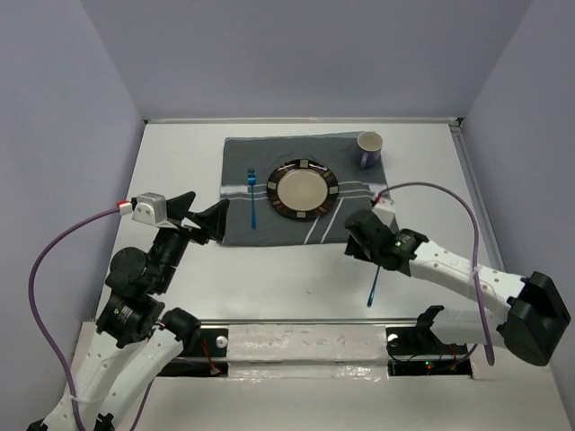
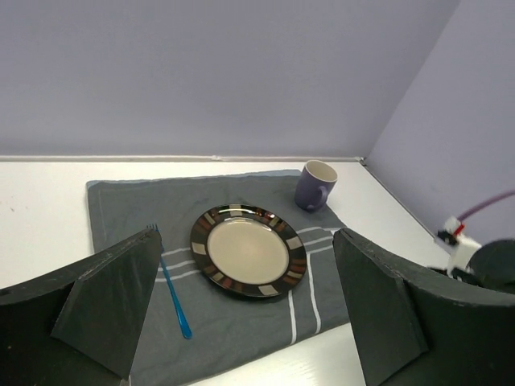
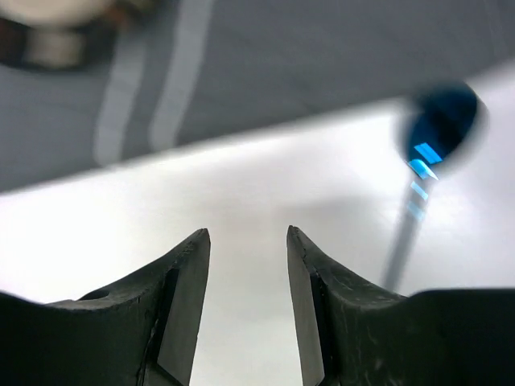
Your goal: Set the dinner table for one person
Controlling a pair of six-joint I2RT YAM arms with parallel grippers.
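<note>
The white dinner table [image 1: 180, 162] carries a dark grey striped placemat [image 1: 269, 229]. On the placemat lie a dark-rimmed plate [image 1: 304, 189], a blue fork [image 1: 252, 197] left of the plate, and a purple mug [image 1: 370, 148] at the far right corner. A blue spoon [image 1: 372, 287] lies on the bare table in front of the mat's right corner, its bowl end hidden under my right arm. My right gripper [image 3: 248, 232] is open and empty just above the table [image 3: 241, 185], with the spoon [image 3: 438, 133] to its right. My left gripper [image 1: 205, 215] is wide open and empty at the mat's left edge.
The left wrist view shows the plate [image 2: 249, 251], fork [image 2: 173, 297] and mug [image 2: 315, 185] on the placemat [image 2: 241, 338]. Lilac walls enclose the table on three sides. A purple cable [image 1: 449, 193] loops over the table's right side.
</note>
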